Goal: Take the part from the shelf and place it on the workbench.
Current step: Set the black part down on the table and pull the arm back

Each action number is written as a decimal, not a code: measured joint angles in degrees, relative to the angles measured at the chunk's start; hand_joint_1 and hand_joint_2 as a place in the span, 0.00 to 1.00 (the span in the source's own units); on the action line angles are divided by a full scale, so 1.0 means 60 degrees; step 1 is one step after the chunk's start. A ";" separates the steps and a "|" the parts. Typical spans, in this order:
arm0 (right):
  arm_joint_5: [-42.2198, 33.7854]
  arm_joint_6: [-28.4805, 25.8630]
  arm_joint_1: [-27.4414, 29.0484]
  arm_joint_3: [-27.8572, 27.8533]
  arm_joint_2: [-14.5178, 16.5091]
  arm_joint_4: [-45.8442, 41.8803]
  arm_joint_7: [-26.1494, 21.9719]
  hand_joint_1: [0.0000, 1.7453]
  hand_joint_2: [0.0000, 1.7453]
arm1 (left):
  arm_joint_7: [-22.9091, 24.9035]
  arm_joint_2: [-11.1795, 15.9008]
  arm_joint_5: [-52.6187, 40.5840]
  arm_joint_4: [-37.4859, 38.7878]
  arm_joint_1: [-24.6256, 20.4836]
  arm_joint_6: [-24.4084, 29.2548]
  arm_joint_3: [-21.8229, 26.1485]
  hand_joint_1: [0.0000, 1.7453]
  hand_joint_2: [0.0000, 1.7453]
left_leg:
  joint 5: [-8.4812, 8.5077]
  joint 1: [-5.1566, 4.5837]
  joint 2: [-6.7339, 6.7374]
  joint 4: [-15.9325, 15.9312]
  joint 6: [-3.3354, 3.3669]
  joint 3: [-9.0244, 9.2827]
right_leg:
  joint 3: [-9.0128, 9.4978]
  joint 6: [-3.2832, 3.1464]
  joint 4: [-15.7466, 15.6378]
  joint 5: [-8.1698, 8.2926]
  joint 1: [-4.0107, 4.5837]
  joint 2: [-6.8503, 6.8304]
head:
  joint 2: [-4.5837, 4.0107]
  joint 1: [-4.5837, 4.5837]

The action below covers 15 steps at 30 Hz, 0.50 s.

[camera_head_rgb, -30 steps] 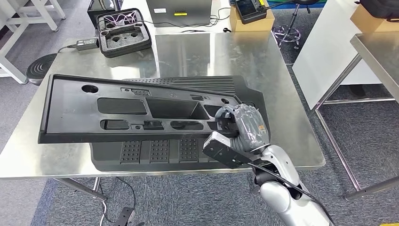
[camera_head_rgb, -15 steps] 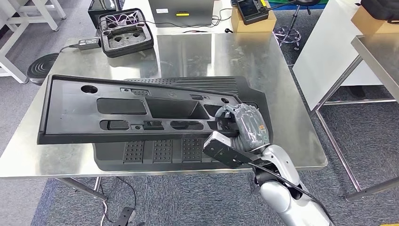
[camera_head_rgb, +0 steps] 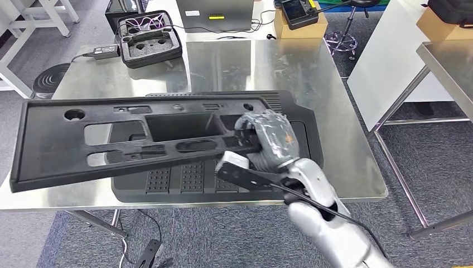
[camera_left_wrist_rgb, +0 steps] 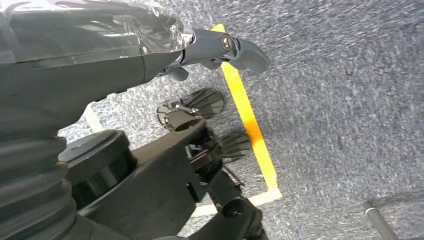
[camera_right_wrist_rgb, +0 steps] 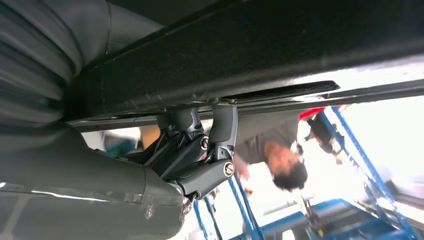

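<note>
The part, a long black plastic panel (camera_head_rgb: 111, 139) with several cut-outs, hangs tilted above the steel workbench (camera_head_rgb: 251, 61), its left end higher and past the table's left front corner. My right hand (camera_head_rgb: 268, 139) grips the panel's right end; in the right wrist view its dark fingers (camera_right_wrist_rgb: 220, 130) hook around the panel's edge (camera_right_wrist_rgb: 280, 50). A second black ribbed panel (camera_head_rgb: 212, 178) lies flat on the workbench beneath it. My left hand (camera_left_wrist_rgb: 220, 47) hangs over the grey floor, fingers stretched out, holding nothing.
At the bench's far end sit a black foam case (camera_head_rgb: 148, 36), a power adapter (camera_head_rgb: 103, 51), a grey box (camera_head_rgb: 215, 14) and a cardboard box (camera_head_rgb: 295, 19). A white board (camera_head_rgb: 385, 61) and another table (camera_head_rgb: 452, 56) stand to the right. A person (camera_right_wrist_rgb: 280, 160) is nearby.
My right hand has swung the panel to the left and a little forward; its left end has risen and now overhangs the bench's left front corner.
</note>
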 joint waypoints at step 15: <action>0.1962 0.0175 -0.1868 0.1569 0.1739 0.3816 0.0062 1.00 1.00 | -0.0169 -0.0069 -0.0232 -0.0020 -0.0203 -0.0252 -0.0049 0.00 1.00 | 0.0004 0.0004 -0.0011 0.0000 -0.0008 0.0000 | 0.0001 -0.0002 0.0001 -0.0004 0.0012 0.0000 | 0.0000 -0.0001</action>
